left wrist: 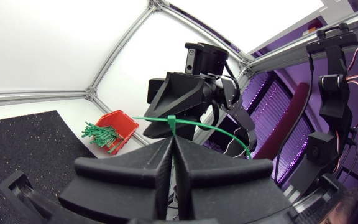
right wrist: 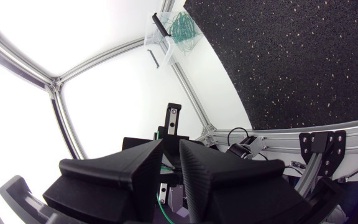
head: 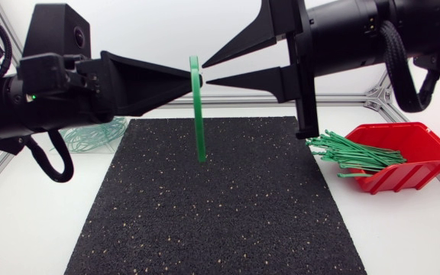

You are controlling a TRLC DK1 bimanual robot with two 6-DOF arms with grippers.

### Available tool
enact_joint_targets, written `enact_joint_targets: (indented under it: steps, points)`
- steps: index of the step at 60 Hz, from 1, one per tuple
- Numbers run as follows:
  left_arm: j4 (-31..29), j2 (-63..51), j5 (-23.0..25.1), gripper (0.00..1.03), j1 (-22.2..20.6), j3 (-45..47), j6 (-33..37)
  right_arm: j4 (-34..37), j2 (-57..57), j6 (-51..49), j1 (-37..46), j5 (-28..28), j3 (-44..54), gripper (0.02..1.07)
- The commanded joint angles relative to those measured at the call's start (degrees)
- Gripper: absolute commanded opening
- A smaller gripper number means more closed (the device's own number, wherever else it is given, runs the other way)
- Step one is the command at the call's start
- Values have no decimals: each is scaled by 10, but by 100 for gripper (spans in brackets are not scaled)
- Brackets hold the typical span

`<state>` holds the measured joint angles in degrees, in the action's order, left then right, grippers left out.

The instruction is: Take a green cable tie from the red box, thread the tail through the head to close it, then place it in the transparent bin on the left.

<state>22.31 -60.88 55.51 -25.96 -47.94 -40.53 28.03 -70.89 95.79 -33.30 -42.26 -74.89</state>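
The left hand [head: 185,76] comes in from the left of the head view, high over the bench [head: 407,229]. Its two fingers are pressed together and clamped on the top end of a green cable tie [head: 198,114]. The tie hangs from that grip near the upper middle of the frame, its tail dangling over the black mat [head: 220,206] without touching it. The right hand [head: 205,72] enters from the upper right, fingers apart, tips just beside the tie's upper end. I cannot tell whether they touch it.

In the left wrist view the tie's head [left wrist: 173,121] sits just ahead of the closed fingertips, with strap running off to both sides. Whether the tail has gone through the head is unclear from these views.

So picking a tie looks done. Threading is either under way or about to be checked, and placing is not yet done. The red box [head: 422,172] at right holds more ties [head: 354,153]. The transparent bin [right wrist: 156,36] already holds a few ties.
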Motion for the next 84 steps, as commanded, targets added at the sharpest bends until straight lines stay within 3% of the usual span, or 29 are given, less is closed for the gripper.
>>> enact_joint_targets:
  steps: [1, 30, 46, 55, 66, 84]
  points:
    - [12, -8, 9, 4, 6, -13, -21, -7, -9, 0, -2, -6, -6, 28]
    - [38, -7, 42, 3, 26, -4, -27, -18, -24, -1, -12, 0, -17, 28]
    - [42, -28, 69, 3, 39, 3, 53, -23, -7, -40, -14, 5, -1, 28]
    - [-12, -39, 65, 3, 42, -3, 129, -10, 2, -84, -12, 15, 0, 28]
    - [-124, -29, 7, 3, 24, -15, 266, 7, -16, -148, -7, 17, -12, 28]
    - [-128, -11, 8, 3, 10, -12, 291, 21, -50, -224, 5, 17, -13, 28]
